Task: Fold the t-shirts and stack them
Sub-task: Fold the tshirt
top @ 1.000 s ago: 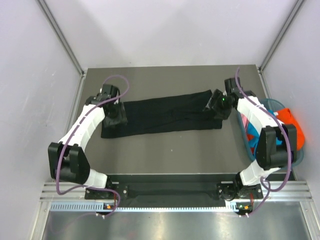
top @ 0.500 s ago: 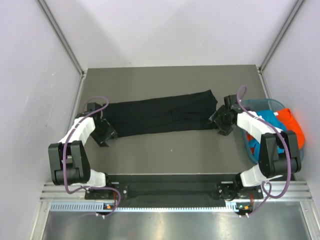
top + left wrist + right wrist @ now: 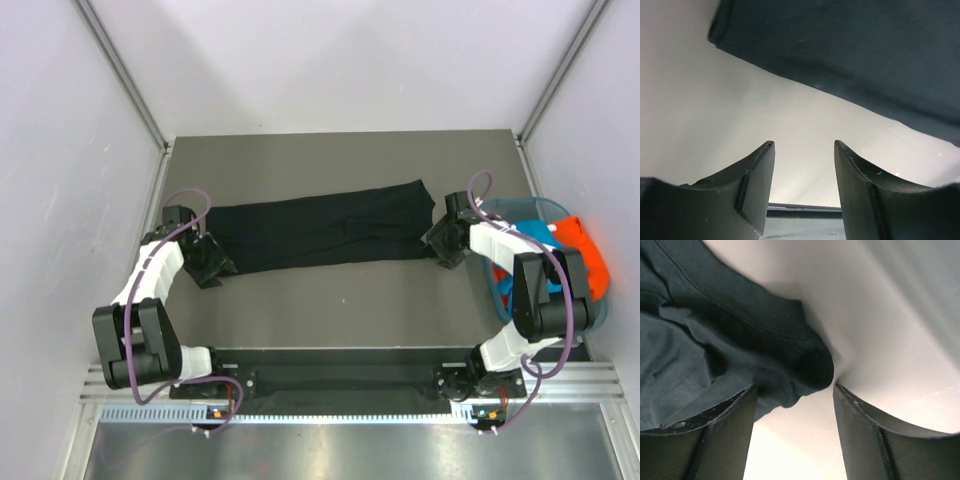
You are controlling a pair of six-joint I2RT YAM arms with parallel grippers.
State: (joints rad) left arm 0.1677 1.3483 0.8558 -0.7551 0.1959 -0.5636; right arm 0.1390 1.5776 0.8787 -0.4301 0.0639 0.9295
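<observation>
Both claws gape open and empty. The right gripper (image 3: 795, 392), beside the basket (image 3: 530, 203), has the bunched end of the black t-shirt (image 3: 320, 230) just ahead of its fingers. The shirt's long band runs away from the basket to the left gripper (image 3: 804, 150), so each arm is nearest its own end.

Black t-shirt (image 3: 320, 228), long flat band, orange t-shirt (image 3: 582, 250), teal t-shirt (image 3: 537, 233) bunched right

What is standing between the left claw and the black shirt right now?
Nothing visible does. The left claw is open above the bare table, and the near edge of the black shirt lies just ahead of its fingertips, with only tabletop between them.
</observation>
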